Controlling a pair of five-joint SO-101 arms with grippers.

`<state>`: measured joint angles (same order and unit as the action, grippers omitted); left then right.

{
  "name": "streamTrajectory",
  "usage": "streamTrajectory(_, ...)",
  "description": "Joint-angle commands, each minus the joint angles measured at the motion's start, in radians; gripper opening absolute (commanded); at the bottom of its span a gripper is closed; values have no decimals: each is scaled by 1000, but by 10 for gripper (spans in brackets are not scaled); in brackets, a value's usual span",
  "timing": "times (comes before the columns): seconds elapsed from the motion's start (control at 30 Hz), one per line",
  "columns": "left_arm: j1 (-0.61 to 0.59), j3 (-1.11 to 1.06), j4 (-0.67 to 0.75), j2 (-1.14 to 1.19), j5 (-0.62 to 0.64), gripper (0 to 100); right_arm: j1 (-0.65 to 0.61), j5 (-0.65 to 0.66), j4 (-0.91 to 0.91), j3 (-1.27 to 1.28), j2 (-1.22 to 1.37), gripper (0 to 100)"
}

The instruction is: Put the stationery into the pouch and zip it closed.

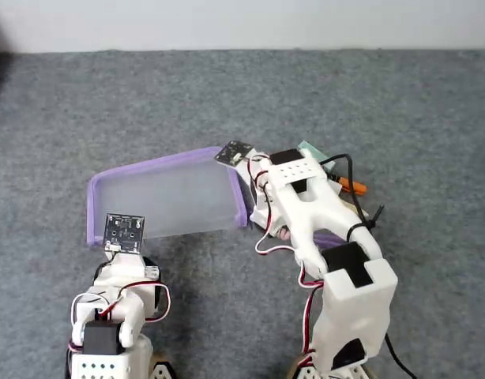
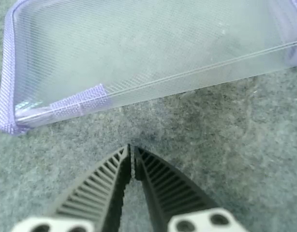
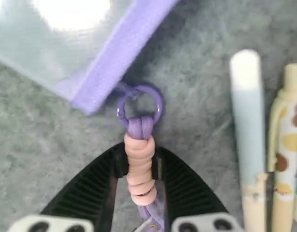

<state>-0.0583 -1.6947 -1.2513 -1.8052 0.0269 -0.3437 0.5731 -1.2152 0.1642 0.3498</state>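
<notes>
The pouch (image 1: 163,197) is translucent with a purple fabric border and lies flat in the middle of the table. My right gripper (image 3: 139,155) is at its right end, shut on the zipper pull (image 3: 139,164), a purple cord strung with pink beads and tied to a purple ring (image 3: 139,104). Just short of the pouch's (image 2: 139,48) front left corner, my left gripper (image 2: 131,157) is shut with nothing in it. Pens lie beside the right gripper: a pale blue one (image 3: 247,130) and a cream one with brown spots (image 3: 284,145).
Grey carpet-like cloth (image 1: 385,103) covers the table. The right arm (image 1: 306,205) hides most of the stationery in the high view; an orange pen end (image 1: 353,186) and a teal item (image 1: 310,148) stick out beyond it. A pale wall runs along the far edge.
</notes>
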Motion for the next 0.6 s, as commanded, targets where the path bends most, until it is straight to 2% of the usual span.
streamTrajectory(0.0, 5, 12, -5, -14, -8, 14, 2, 6, -82, -31, -127, 9)
streamTrajectory(0.3, 5, 12, -5, -14, -8, 14, -39, 2, -312, -31, -377, 10)
streamTrajectory(0.57, 5, 12, -5, -14, -8, 14, -228, -176, -493, -32, -545, 10)
